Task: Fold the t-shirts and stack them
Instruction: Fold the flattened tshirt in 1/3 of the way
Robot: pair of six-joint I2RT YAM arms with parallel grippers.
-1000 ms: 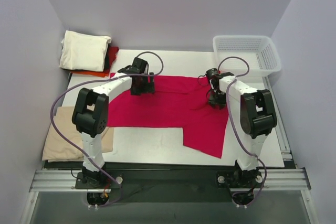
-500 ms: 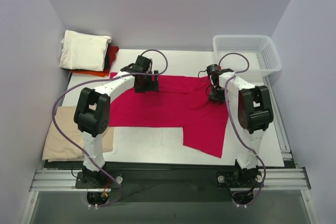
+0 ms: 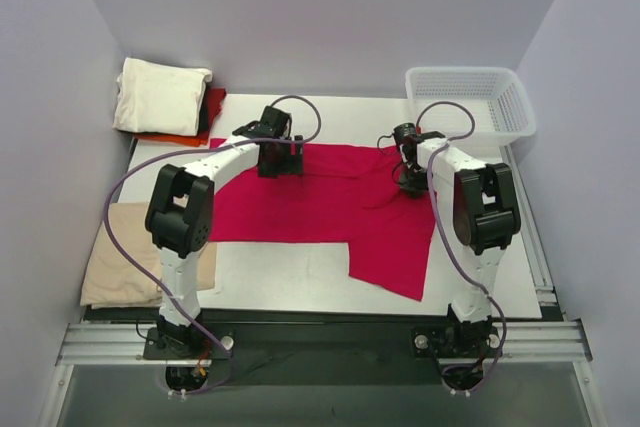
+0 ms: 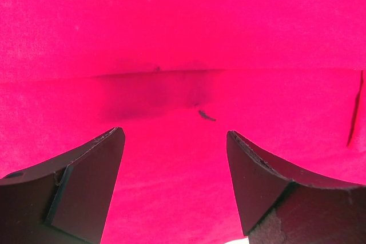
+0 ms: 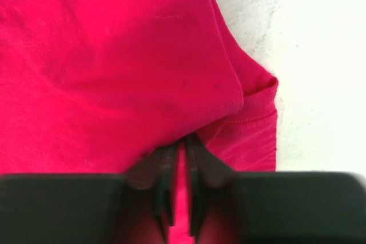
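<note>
crimson t-shirt (image 3: 320, 209): soft matte knit; spread flat on the white counter (image 3: 280, 272); one flap angled near-right
left tool (image 4: 174, 135): dark wedge jaws spread wide above a crease; nothing held
right tool (image 5: 183, 147): clenched on a thin fold of the crimson t-shirt beside the stitched sleeve hem

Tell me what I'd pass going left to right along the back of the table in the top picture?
The cream-white t-shirt → left fingers → right fingers → white basket. The red t-shirt lies under both.

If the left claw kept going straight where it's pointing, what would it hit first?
Probably the red t-shirt: the left gripper points down at it with open jaws, though how near is unclear.
</note>
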